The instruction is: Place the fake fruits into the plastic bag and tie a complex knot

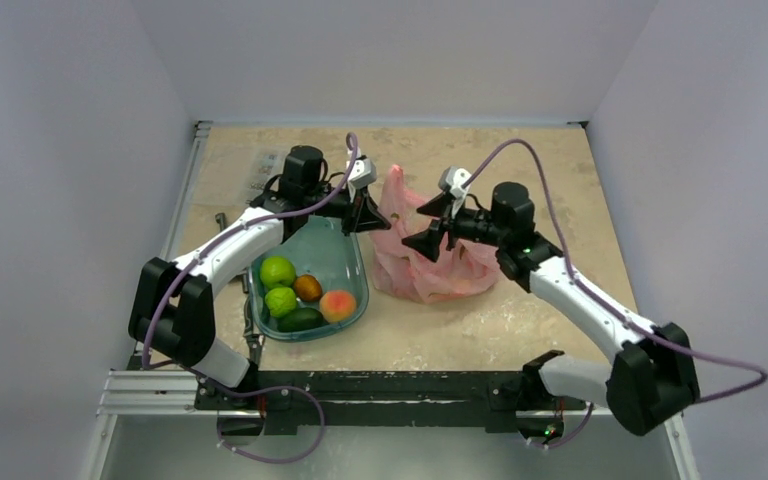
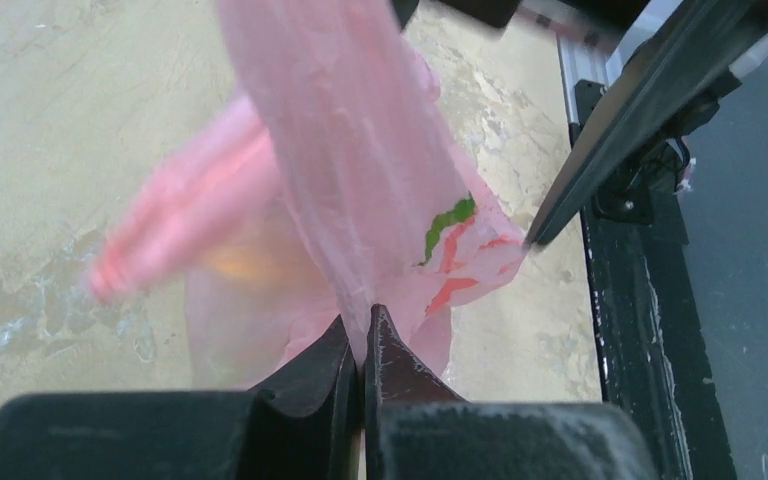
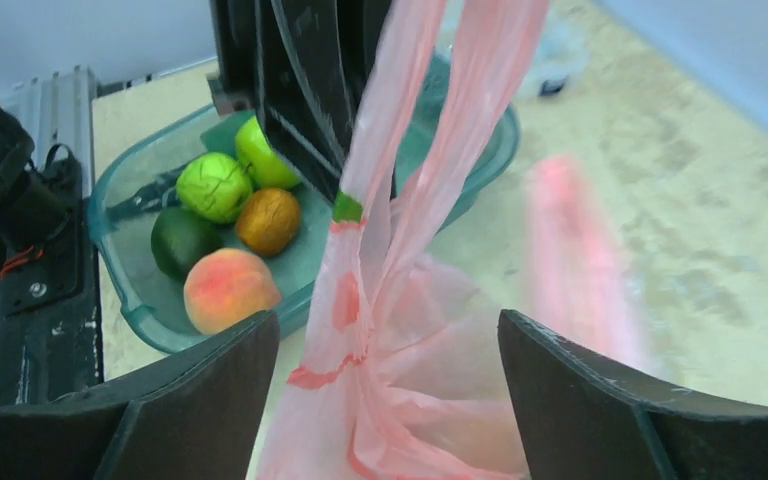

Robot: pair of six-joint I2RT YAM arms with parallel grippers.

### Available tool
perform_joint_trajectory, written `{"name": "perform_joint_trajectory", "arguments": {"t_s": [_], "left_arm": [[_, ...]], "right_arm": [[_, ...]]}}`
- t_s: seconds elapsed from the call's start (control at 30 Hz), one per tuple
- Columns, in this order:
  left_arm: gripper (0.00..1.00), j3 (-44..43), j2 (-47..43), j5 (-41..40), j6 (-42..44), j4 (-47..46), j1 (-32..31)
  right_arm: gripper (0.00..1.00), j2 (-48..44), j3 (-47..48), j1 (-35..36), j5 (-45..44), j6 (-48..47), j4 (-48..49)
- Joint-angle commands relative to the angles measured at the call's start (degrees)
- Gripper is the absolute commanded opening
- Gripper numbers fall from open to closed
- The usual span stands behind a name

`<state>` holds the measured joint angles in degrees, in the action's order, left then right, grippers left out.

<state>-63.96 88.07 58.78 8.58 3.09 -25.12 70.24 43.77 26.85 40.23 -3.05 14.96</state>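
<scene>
The pink plastic bag [image 1: 430, 262] stands on the table right of the tub, pulled up to a peak. My left gripper [image 1: 365, 212] is shut on the bag's left upper edge, and the left wrist view shows the film [image 2: 360, 170] pinched between the closed fingertips [image 2: 385, 345]. My right gripper [image 1: 428, 228] is open at the bag's top, its fingers [image 3: 210, 385] on either side of the stretched film [image 3: 380, 300] without touching it. The fake fruits lie in the tub: two green ones [image 1: 278, 272], a brown one [image 1: 307, 287], a peach [image 1: 337, 304] and a dark avocado [image 1: 301, 320]. No knot shows.
The teal clear tub [image 1: 352, 262] sits left of the bag, under the left arm, and also shows in the right wrist view [image 3: 130, 295]. A loose pink handle shows blurred in the right wrist view [image 3: 570, 240]. The black rail [image 1: 390, 385] runs along the near edge.
</scene>
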Motion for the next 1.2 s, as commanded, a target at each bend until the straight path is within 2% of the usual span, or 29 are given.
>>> {"name": "perform_joint_trajectory", "arguments": {"t_s": [0.0,0.13,0.2,0.5,0.63,0.77,0.9,1.0,1.07,1.17], "left_arm": [[0.0,-2.1,-2.3,1.7,7.4,3.3,0.5],[0.0,-2.3,-2.7,1.2,9.6,4.8,0.4],[0.0,-2.8,-2.6,1.2,9.8,5.0,0.3],[0.0,-4.9,-2.4,0.1,14.9,9.5,-1.4],[0.0,-5.1,-2.8,-0.3,18.2,11.6,-2.3],[0.0,-5.7,-2.8,-0.5,20.7,13.9,-2.5],[0.0,-6.3,-2.6,-0.5,22.1,14.7,-2.5],[0.0,-6.7,-2.4,-0.4,23.1,15.1,-2.4],[0.0,-6.9,-2.1,-0.4,23.3,15.2,-2.5],[0.0,-7.2,-1.6,-0.3,23.3,15.3,-2.5]], "right_arm": [[0.84,-8.3,7.4,-5.1,1.4,-2.8,-17.0],[0.94,-7.6,12.5,-10.1,-2.6,-9.2,-29.5],[0.99,-5.9,12.4,-11.0,-4.4,-12.9,-31.1],[0.99,3.7,18.4,-10.9,-0.9,-32.1,-40.3],[0.99,6.4,21.4,-11.6,3.0,-34.1,-41.2],[0.99,9.0,29.4,-12.9,10.5,-38.8,-51.7],[0.99,12.6,35.7,-13.9,13.7,-43.6,-61.6],[0.99,20.1,42.7,-13.9,15.1,-56.3,-75.9],[0.99,24.8,47.1,-14.0,14.7,-61.0,-83.7],[0.99,28.3,49.8,-13.9,15.6,-59.2,-84.6]]}}
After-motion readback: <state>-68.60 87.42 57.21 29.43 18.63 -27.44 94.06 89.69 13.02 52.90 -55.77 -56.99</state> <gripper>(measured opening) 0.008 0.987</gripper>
